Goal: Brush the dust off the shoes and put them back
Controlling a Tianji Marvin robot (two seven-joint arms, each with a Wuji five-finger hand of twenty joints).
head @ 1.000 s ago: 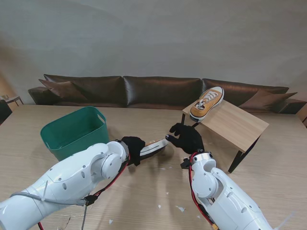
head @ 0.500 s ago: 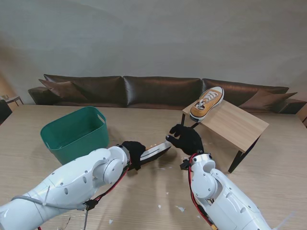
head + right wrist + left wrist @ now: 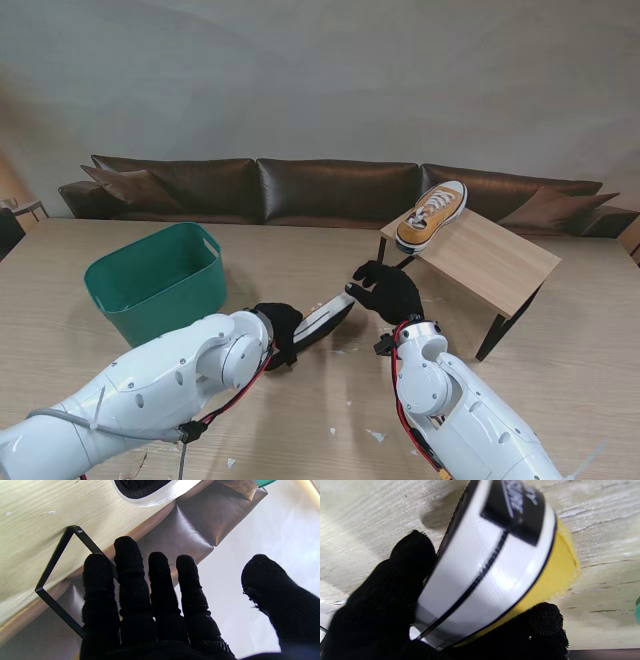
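Note:
My left hand (image 3: 278, 331) is shut on the heel of a yellow sneaker (image 3: 326, 316), held over the table with its white and black sole turned up and its toe pointing toward my right hand. The left wrist view shows the white heel band and yellow canvas (image 3: 495, 562) pinched between black-gloved fingers (image 3: 382, 600). My right hand (image 3: 388, 289) hovers open beside the toe, fingers (image 3: 160, 600) spread and holding nothing; the sneaker's toe sole (image 3: 147, 490) shows just beyond them. A second yellow sneaker (image 3: 432, 214) rests on the small wooden stand (image 3: 495, 262) at the right.
A green plastic basket (image 3: 155, 277) stands on the table at the left. The stand has black metal legs (image 3: 56, 557). A brown leather sofa (image 3: 330, 190) runs behind the table. Small white scraps (image 3: 375, 435) lie on the table nearer to me.
My left hand has drawn slightly nearer to me and tilted the sneaker, lifting its toe and showing more sole. The right hand has barely moved.

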